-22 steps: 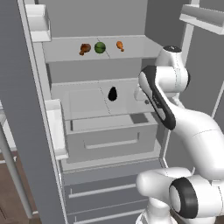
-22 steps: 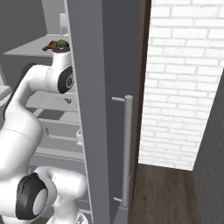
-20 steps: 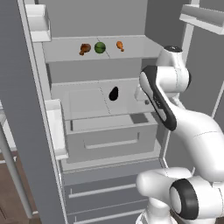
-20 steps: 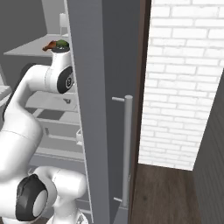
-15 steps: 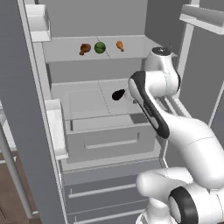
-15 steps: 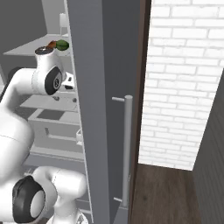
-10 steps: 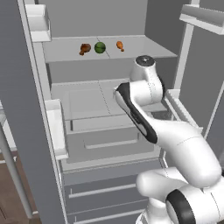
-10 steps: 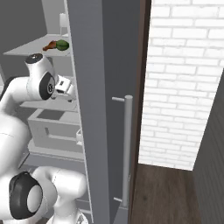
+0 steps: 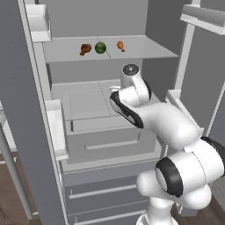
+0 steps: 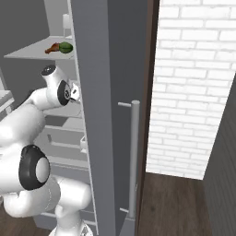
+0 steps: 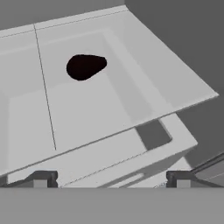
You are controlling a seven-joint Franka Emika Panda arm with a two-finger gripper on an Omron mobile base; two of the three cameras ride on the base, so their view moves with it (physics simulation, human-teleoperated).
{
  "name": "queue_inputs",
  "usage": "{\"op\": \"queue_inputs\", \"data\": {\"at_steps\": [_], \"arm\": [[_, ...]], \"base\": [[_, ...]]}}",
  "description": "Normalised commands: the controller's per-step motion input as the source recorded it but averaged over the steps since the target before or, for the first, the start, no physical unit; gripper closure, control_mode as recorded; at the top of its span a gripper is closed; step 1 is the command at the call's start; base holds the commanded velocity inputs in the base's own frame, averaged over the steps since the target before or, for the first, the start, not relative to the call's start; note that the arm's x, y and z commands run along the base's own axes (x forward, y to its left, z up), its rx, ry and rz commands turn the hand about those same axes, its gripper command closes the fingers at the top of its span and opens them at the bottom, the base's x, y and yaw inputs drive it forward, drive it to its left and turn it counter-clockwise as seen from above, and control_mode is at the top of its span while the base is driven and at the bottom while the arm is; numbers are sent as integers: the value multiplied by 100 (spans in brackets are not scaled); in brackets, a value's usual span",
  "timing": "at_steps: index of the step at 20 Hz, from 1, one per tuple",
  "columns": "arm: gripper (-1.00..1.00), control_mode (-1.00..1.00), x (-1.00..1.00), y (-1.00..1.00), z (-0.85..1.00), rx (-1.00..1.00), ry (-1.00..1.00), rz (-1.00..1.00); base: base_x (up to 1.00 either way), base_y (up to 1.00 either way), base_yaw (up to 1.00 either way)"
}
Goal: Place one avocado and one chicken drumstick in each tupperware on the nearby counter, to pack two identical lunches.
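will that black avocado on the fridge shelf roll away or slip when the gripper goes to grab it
The near-black avocado lies on its side on a flat, smooth-looking shelf, so a nudge could probably roll or pivot it. Its teardrop shape likely makes it curve rather than run straight. The rounded skin may slip unless the open gripper closes across its widest part.

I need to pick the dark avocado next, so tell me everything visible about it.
The dark avocado is near-black, matte and teardrop-shaped, with no markings visible. In the hand view it lies on its side on a pale grey fridge shelf, narrow end toward the right of the picture, nothing else touching it. The gripper is apart from it, jaws wide open and empty.
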Motion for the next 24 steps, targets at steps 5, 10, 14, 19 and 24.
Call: {"op": "queue_inputs", "data": {"at_steps": [5, 10, 14, 19, 24], "arm": [[-100, -100, 82, -15, -6, 0, 0, -7], [-100, -100, 30, 0, -23, -3, 0, 0], [-100, -100, 30, 1, -31, -4, 0, 0], [-100, -100, 52, 4, -15, -3, 3, 0], [-100, -100, 54, 4, -16, -4, 6, 0]], "base": [[0, 0, 0], [0, 0, 0], [0, 0, 0], [0, 0, 0], [0, 0, 0]]}}
